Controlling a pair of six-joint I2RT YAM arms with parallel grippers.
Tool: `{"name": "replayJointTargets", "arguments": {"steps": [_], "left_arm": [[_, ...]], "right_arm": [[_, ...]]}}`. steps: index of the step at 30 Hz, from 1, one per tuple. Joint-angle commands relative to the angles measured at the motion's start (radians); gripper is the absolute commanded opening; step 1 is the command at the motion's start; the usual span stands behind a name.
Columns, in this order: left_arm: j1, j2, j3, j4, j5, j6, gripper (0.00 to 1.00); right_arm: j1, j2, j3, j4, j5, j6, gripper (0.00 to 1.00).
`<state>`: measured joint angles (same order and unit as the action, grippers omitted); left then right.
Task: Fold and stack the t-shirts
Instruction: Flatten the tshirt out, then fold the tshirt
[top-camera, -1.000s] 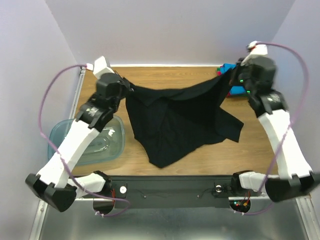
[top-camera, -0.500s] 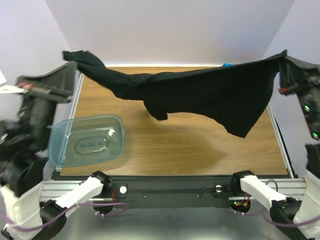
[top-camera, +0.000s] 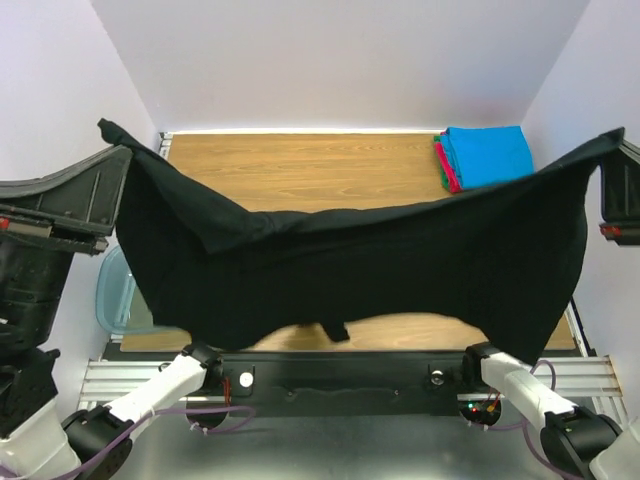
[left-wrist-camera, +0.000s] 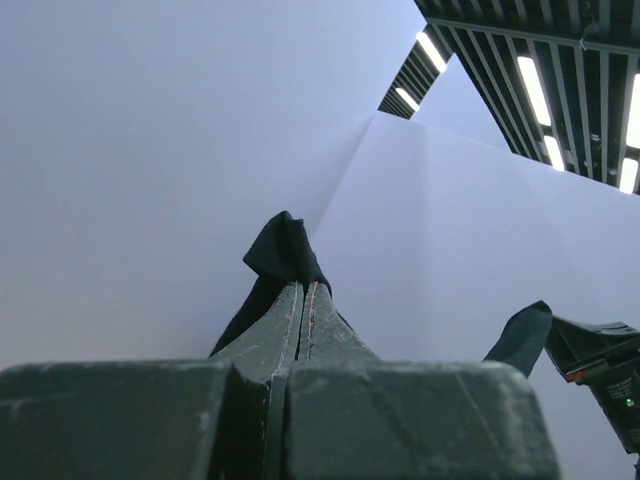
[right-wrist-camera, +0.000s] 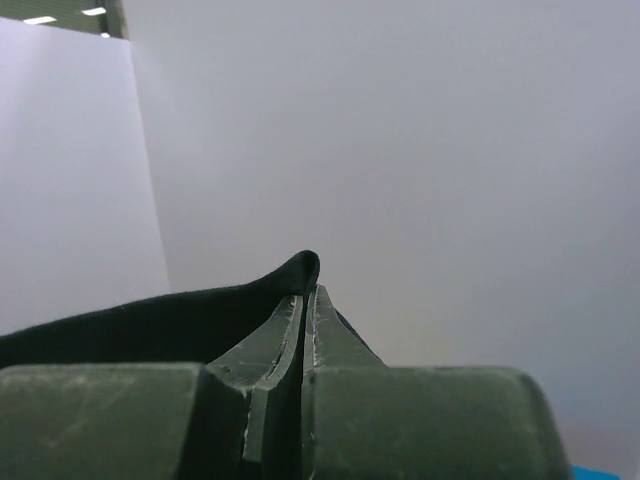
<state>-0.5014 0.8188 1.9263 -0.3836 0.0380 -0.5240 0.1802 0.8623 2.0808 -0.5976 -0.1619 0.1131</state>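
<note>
The large black t-shirt (top-camera: 380, 265) hangs stretched in the air between my two grippers, high above the table and close to the top camera. My left gripper (top-camera: 118, 150) is shut on its left corner, and the cloth tuft (left-wrist-camera: 283, 250) pokes out past the tips (left-wrist-camera: 302, 288). My right gripper (top-camera: 618, 142) is shut on its right corner (right-wrist-camera: 290, 275), at the tips (right-wrist-camera: 306, 292). A folded stack with a bright blue shirt (top-camera: 487, 155) on top, and red-pink and green edges (top-camera: 442, 162) under it, lies at the table's far right corner.
The translucent blue-green tub (top-camera: 108, 300) stands at the table's left, mostly hidden behind the hanging shirt. The wooden table (top-camera: 320, 170) shows beyond the shirt. Purple walls close in the left, right and back.
Both arms have lifted the black shirt off the table and pulled it apart, up and toward the camera. It now hangs spread wide, and the folded stack is uncovered.
</note>
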Motion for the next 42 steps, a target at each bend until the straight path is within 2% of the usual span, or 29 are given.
{"name": "replayJointTargets", "arguments": {"steps": [1, 6, 7, 10, 13, 16, 20, 21, 22, 23, 26, 30, 34, 38, 42], "left_arm": [[0.009, 0.045, -0.058, 0.09, -0.071, 0.021, 0.0], [0.011, 0.17, -0.165, 0.103, -0.205, 0.044, 0.0], [0.011, 0.187, -0.228, 0.115, -0.234, 0.054, 0.0], [0.011, 0.278, -0.356, 0.189, -0.328, 0.076, 0.0], [0.044, 0.419, -0.42, 0.244, -0.31, 0.108, 0.0], [0.099, 0.589, -0.457, 0.291, -0.274, 0.11, 0.0], [0.142, 0.824, -0.423, 0.365, -0.233, 0.124, 0.0], [0.146, 0.923, -0.371, 0.374, -0.213, 0.136, 0.0], [0.15, 0.971, -0.339, 0.373, -0.199, 0.146, 0.0], [0.159, 1.061, -0.304, 0.361, -0.19, 0.15, 0.0], [0.169, 1.193, -0.188, 0.348, -0.168, 0.163, 0.0], [0.182, 1.276, -0.104, 0.348, -0.155, 0.163, 0.0], [0.199, 1.306, -0.069, 0.345, -0.124, 0.165, 0.0], [0.199, 1.269, -0.128, 0.344, -0.102, 0.157, 0.0], [0.198, 1.154, -0.236, 0.379, -0.11, 0.144, 0.0]], "right_arm": [[0.004, 0.055, -0.073, 0.004, 0.155, 0.008, 0.0], [0.005, 0.145, -0.24, 0.019, 0.364, -0.006, 0.0], [0.005, 0.162, -0.33, 0.031, 0.43, -0.012, 0.0], [0.005, 0.208, -0.514, 0.113, 0.499, -0.021, 0.0], [0.004, 0.263, -0.684, 0.211, 0.527, -0.024, 0.0], [-0.004, 0.374, -0.783, 0.321, 0.547, -0.029, 0.0], [-0.031, 0.584, -0.791, 0.38, 0.542, -0.035, 0.0], [-0.05, 0.68, -0.771, 0.389, 0.536, -0.039, 0.0], [-0.056, 0.681, -0.757, 0.398, 0.532, -0.041, 0.0], [-0.058, 0.775, -0.737, 0.409, 0.521, -0.046, 0.0], [-0.062, 0.937, -0.645, 0.418, 0.513, -0.079, 0.0], [-0.068, 1.065, -0.536, 0.423, 0.532, -0.104, 0.0], [-0.074, 1.107, -0.49, 0.426, 0.538, -0.104, 0.0], [-0.076, 1.068, -0.528, 0.426, 0.513, -0.104, 0.0], [-0.076, 0.983, -0.606, 0.427, 0.513, -0.104, 0.01]]}}
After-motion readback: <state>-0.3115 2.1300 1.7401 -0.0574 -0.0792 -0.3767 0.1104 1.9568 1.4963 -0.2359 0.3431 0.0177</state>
